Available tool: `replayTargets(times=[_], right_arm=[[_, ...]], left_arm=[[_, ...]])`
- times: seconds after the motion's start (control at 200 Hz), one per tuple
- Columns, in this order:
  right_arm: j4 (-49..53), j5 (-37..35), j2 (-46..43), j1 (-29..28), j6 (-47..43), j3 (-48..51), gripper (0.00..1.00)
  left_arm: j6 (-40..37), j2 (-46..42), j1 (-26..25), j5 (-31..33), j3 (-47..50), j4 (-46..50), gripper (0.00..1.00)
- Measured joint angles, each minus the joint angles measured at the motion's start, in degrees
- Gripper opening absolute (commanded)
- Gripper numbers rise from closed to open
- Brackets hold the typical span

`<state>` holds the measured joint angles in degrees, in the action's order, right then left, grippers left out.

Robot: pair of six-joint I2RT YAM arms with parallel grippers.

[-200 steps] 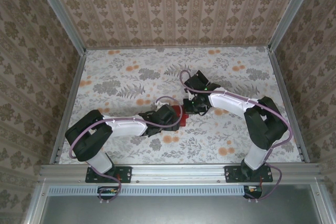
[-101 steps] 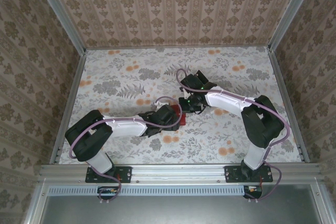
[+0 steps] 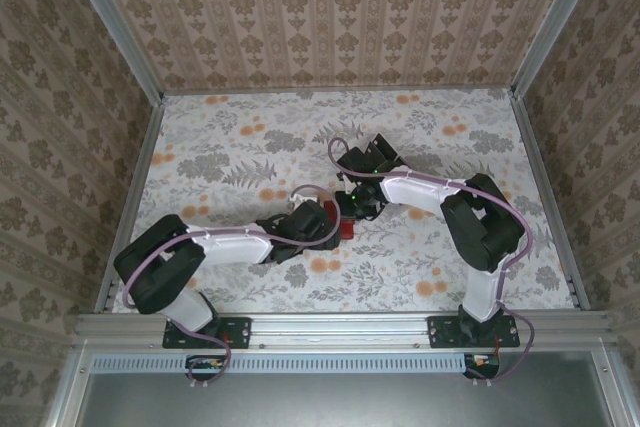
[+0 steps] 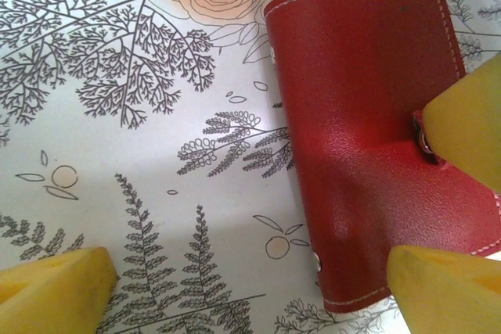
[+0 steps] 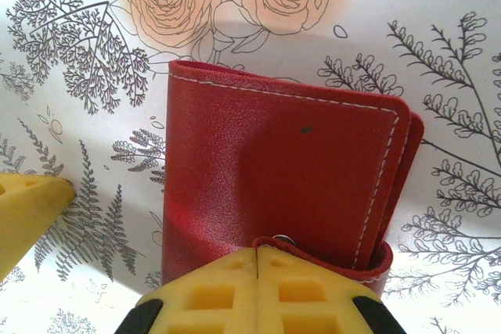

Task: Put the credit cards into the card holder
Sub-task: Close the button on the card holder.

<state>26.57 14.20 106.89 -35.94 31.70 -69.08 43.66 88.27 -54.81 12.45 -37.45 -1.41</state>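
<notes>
Presently, card holder [image 4: 360, 115] lies closed on tabletop [image 4: 117, 154], offset right of spread left hand [image 4: 252, 267]; right hand [image 3: 352, 209] is closed.

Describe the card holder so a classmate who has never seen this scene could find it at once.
Start at the floral-patterned table and go to its middle. The card holder lies there: a small red leather-like rectangle with white stitching, the only solid red thing on the pale print.

From above, barely a red sliver of card holder [image 3: 346, 230] visible. Cropped by left wrist view's right edge; snap tab [image 4: 423, 140] partly masked by yellow finger [image 4: 470, 115].
</notes>
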Motion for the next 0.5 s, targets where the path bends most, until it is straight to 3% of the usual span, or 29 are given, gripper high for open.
replayTargets(times=[0.21,0.5], right_arm=[[-0.09,-0.02,0.00,0.00,0.00,0.00,0.00],[-0.09,-0.02,0.00,0.00,0.00,0.00,0.00]], left_arm=[[0.07,-4.15,3.58,-0.39,3.30,1.36,1.00],[-0.22,-3.76,3.78,-0.61,3.69,-0.22,1.00]])
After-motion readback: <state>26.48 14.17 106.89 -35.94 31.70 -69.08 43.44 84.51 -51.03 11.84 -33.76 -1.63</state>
